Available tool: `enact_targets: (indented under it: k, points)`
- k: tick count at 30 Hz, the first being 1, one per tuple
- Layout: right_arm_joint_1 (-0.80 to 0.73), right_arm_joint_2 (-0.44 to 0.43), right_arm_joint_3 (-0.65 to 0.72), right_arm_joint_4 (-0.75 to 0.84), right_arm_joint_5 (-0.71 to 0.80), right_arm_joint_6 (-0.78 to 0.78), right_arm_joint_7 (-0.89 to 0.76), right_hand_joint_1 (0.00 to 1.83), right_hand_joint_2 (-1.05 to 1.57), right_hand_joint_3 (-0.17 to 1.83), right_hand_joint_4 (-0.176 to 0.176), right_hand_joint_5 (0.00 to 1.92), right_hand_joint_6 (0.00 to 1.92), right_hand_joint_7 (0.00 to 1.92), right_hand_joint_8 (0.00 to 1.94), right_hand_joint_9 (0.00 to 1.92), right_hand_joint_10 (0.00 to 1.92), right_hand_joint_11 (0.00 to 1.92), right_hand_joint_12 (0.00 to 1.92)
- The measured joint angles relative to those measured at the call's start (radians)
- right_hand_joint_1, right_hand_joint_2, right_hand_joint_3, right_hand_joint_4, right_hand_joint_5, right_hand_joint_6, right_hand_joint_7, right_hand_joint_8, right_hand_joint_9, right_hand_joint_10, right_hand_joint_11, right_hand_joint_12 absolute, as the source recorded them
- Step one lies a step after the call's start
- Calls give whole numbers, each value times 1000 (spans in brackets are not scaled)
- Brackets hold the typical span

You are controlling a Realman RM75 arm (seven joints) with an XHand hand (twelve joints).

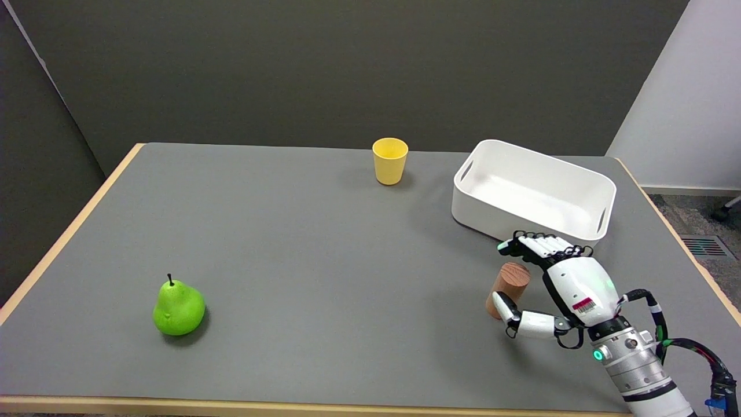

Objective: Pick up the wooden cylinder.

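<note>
wooden cylinder (509, 289) upright near tabletop's right front | robot hand (558, 284) spread around it, fingers behind, thumb touching front

The robot hand (556, 284) cups the upright wooden cylinder (508, 289), thumb against its near side, fingers spread past its far side.

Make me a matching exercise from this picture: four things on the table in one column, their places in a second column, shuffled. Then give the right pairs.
Things:
1. pear
2. yellow cup
3. white bin
4. wooden cylinder

Places:
A. far right of the table
B. near left of the table
C. beside the right hand, between thumb and fingers
D. far edge, middle

Pairs: 1-B, 2-D, 3-A, 4-C
</note>
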Motion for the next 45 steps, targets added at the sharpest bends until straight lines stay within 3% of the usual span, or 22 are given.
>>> enact_targets:
  k: [14,18,20,21,25,27,29,33,37,45]
  points:
    - [7,-10,0,-24,8,-10,3,655,666,888,6,513,1082,672,849,606,1239,528,1736]
    - [11,-12,-1,-30,9,-11,3,694,711,897,-3,567,1229,785,1076,707,1346,621,1786]
    - [14,-13,-2,-34,9,-11,3,886,1020,502,37,664,1462,826,1133,749,1379,682,1897]
    - [17,-14,-3,-37,8,-11,3,934,1082,423,38,689,1510,843,1160,764,1386,672,1921]
    - [25,-18,-4,-46,4,-11,4,966,1022,510,16,727,1491,932,1304,815,1403,509,1921]
    - [30,-19,-5,-50,-1,-11,4,963,972,606,33,739,1515,986,1577,900,1477,460,1921]
    - [35,-20,-6,-54,-9,-11,4,960,901,728,73,773,1523,941,1897,963,1786,453,1921]
    - [44,-20,-7,-62,-23,-11,4,951,887,757,99,775,1534,994,1941,960,1914,477,1921]
    - [54,-20,-8,-68,-36,-11,4,949,881,762,115,779,1530,1026,1941,1003,1921,521,1921]
    - [68,-16,-6,-69,-53,-14,4,966,864,753,119,808,1481,1007,1941,1119,1921,630,1921]
